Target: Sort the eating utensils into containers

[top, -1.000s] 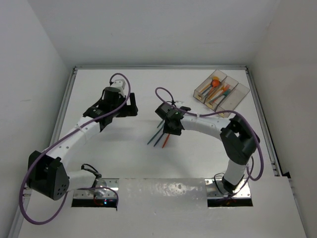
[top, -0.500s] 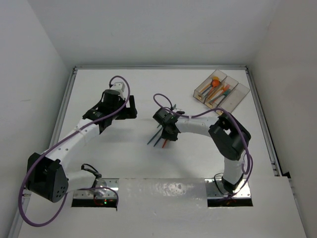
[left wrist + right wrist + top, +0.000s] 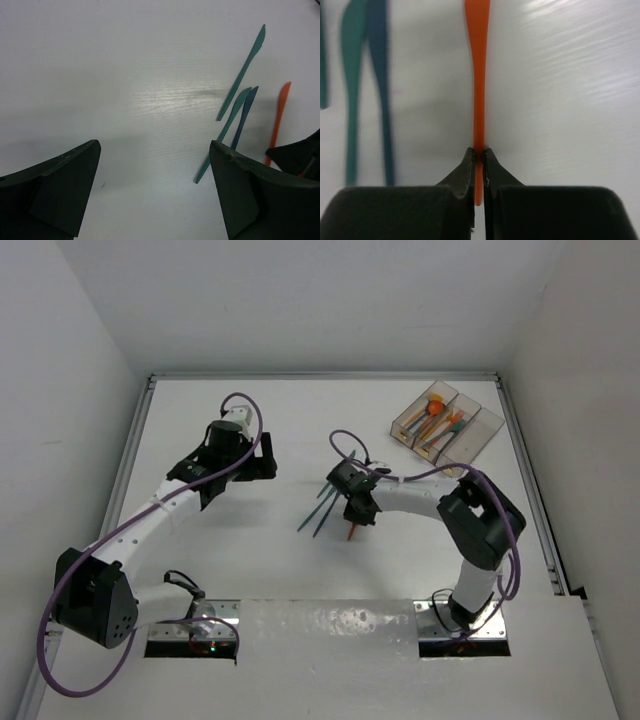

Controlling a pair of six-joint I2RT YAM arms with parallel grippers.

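My right gripper (image 3: 478, 155) is shut on the handle of an orange utensil (image 3: 478, 75), which lies flat on the table and points away from the fingers. In the top view this gripper (image 3: 357, 512) is at mid-table with the orange utensil (image 3: 351, 532) poking out toward the near side. To its left lie a teal utensil (image 3: 352, 100) and a blue one (image 3: 381, 90). My left gripper (image 3: 155, 145) hangs open over bare table, left of a teal knife (image 3: 242, 72). The containers (image 3: 478, 440) at the far right hold several coloured utensils.
White walls enclose the table on three sides, with metal rails (image 3: 528, 470) along the left and right edges. My right arm's elbow (image 3: 485, 520) rises right of the utensils, on the near side of the containers. My left arm (image 3: 160, 510) stretches diagonally across the left half.
My right gripper has closed from part open onto the orange utensil's handle and shifted slightly right with it. The left arm has barely moved and stays open.
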